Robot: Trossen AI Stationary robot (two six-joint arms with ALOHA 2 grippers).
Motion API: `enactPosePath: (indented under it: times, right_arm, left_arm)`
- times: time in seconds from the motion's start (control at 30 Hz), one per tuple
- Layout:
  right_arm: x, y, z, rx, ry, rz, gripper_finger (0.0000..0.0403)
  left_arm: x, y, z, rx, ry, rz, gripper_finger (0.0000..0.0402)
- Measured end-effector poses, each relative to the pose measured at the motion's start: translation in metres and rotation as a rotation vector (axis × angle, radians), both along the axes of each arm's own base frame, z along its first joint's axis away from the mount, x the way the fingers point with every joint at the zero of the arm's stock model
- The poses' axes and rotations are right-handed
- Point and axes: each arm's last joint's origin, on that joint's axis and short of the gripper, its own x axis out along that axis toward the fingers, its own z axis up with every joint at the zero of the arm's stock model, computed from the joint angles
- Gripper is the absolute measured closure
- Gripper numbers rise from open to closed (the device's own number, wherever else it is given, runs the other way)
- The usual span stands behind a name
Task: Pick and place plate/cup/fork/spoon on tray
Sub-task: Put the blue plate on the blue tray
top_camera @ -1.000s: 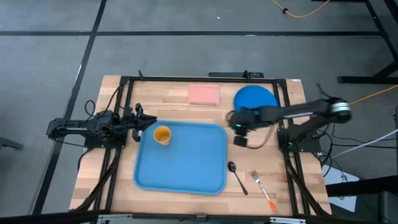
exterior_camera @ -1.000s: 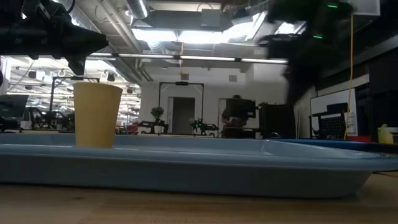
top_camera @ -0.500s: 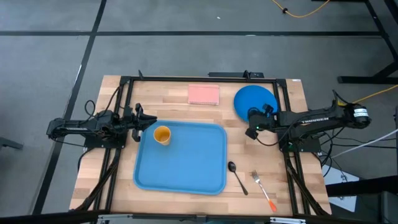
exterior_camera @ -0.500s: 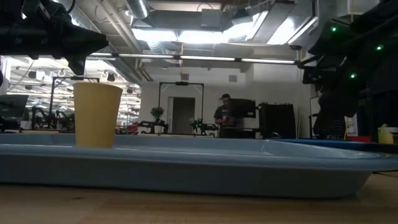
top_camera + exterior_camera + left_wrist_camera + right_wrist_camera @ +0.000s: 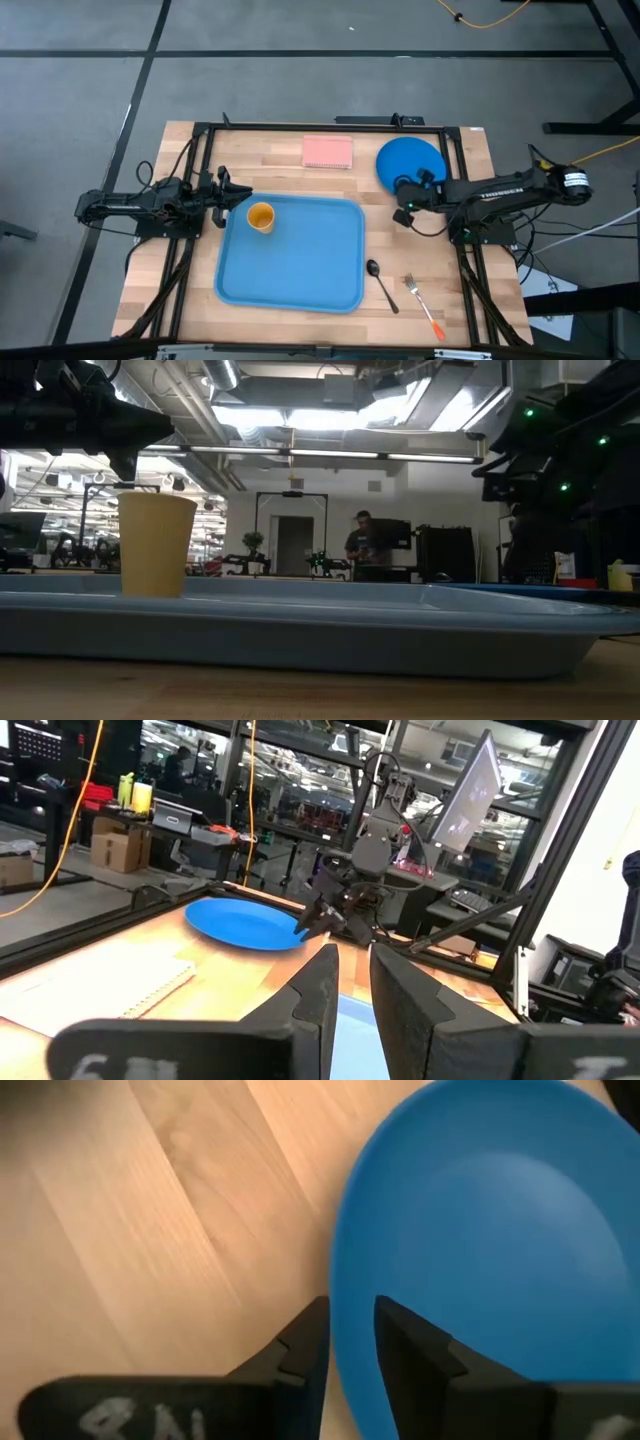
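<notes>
The blue plate (image 5: 412, 158) lies flat on the table at the far right, beyond the light-blue tray (image 5: 290, 290). My right gripper (image 5: 400, 192) is down at the plate's near-left rim, part open. The yellow-orange cup (image 5: 260, 216) stands upright in the tray's far left corner. My left gripper (image 5: 238, 196) waits shut and empty just left of the cup. The dark spoon (image 5: 381, 283) and the orange-handled fork (image 5: 424, 306) lie on the table right of the tray. My right gripper has the plate's near-left rim (image 5: 348, 1305) between its two parted fingers, one finger (image 5: 425, 1365) over the plate's inside and the other (image 5: 298, 1355) outside it over the wood. The fingers slant down from the near right. The plate rests on the table.
A pink pad (image 5: 328, 152) lies at the far edge, left of the plate. Black frame rails run along the table's edges. A person stands far off in the room behind, in the low view (image 5: 362, 550).
My right gripper has swung from above the tray's right rim toward the table's far right and come down at the plate's near-left rim, then nearly stopped. The plate has stayed in place.
</notes>
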Motion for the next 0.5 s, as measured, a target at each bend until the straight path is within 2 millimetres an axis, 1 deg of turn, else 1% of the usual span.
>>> enactPosePath:
  times: [0.27,0.5]
  right_arm:
    - [0.008,-0.001,-0.01,-0.02,0.03,-0.006,0.0289]
    - [0.009,-0.002,-0.015,-0.031,0.064,-0.005,0.0286]
  left_arm:
    - [0.0,0.0,0.0,0.0,0.0,0.0,0.0347]
    - [0.0,0.0,0.0,0.0,0.0,0.0,0.0347]
